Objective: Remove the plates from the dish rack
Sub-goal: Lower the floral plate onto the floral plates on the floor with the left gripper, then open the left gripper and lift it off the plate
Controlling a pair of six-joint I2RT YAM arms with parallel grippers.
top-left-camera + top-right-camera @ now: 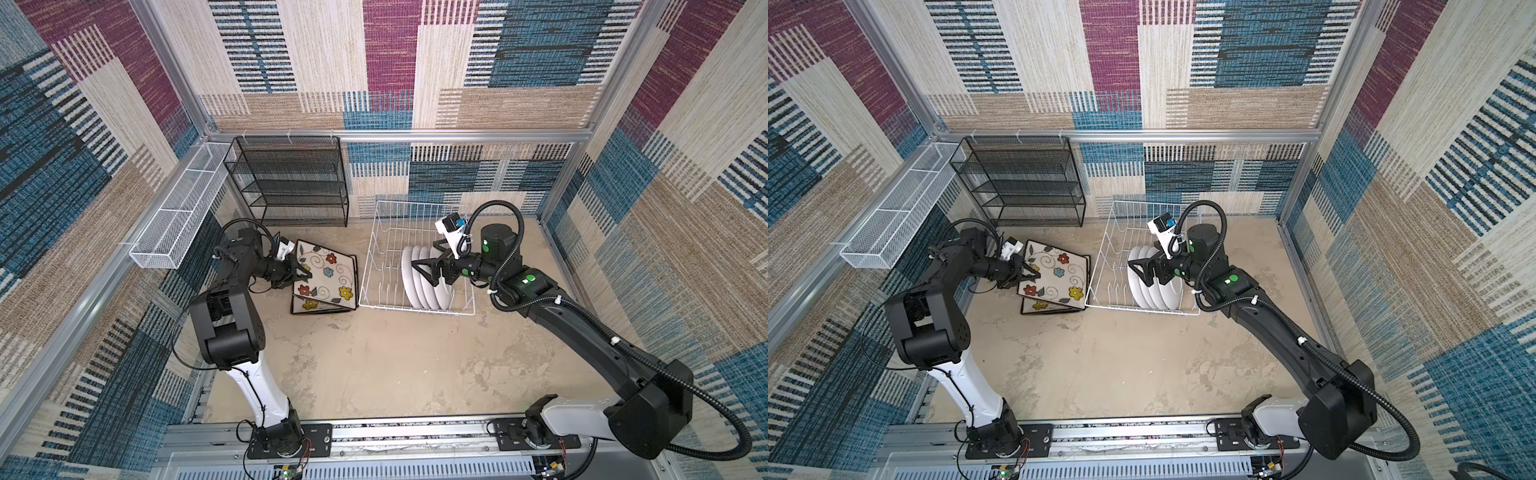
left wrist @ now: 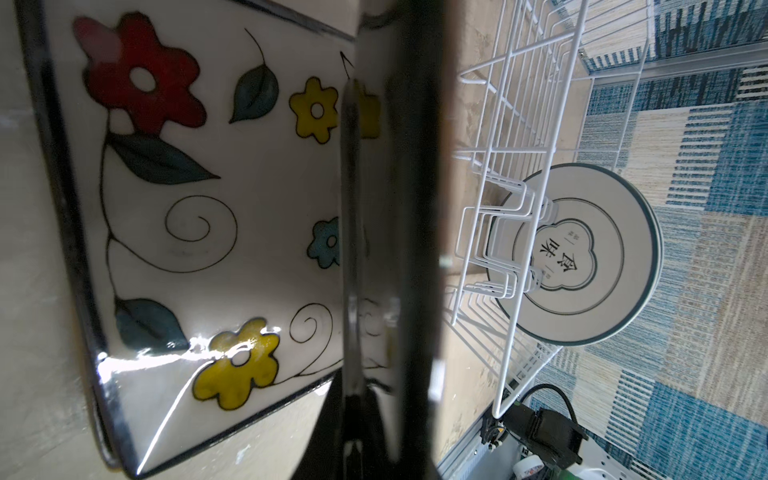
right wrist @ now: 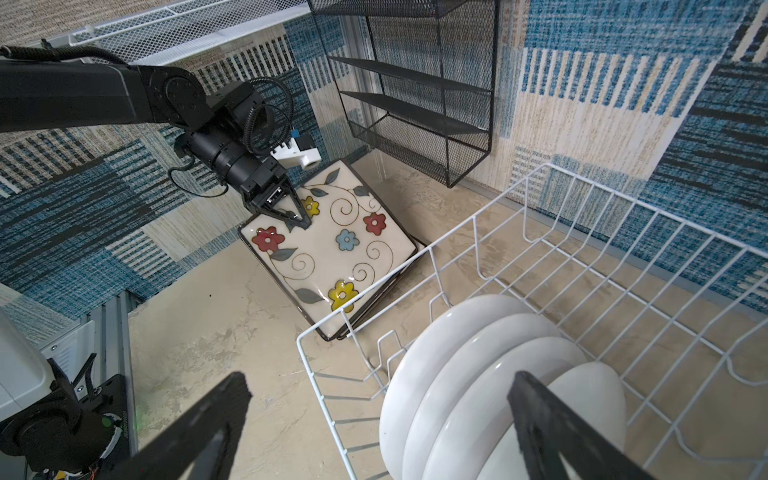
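My left gripper (image 1: 303, 272) is shut on the rim of a square flowered plate (image 1: 328, 274), which it holds tilted over a stack of square plates (image 1: 316, 305) on the table left of the dish rack (image 1: 374, 249). In the right wrist view the same gripper (image 3: 301, 220) pinches that plate (image 3: 332, 249) at its edge. Several round white plates (image 1: 424, 282) stand upright in the rack's front right part. My right gripper (image 3: 378, 386) hangs open just above these round plates (image 3: 478, 374), touching none. The left wrist view shows one round plate's front (image 2: 582, 257) through the rack wires (image 2: 536, 83).
A black mesh shelf unit (image 1: 291, 183) stands against the back wall behind the square plates. A long white mesh basket (image 1: 178, 212) is fixed along the left wall. Carpeted walls close in the table on three sides.
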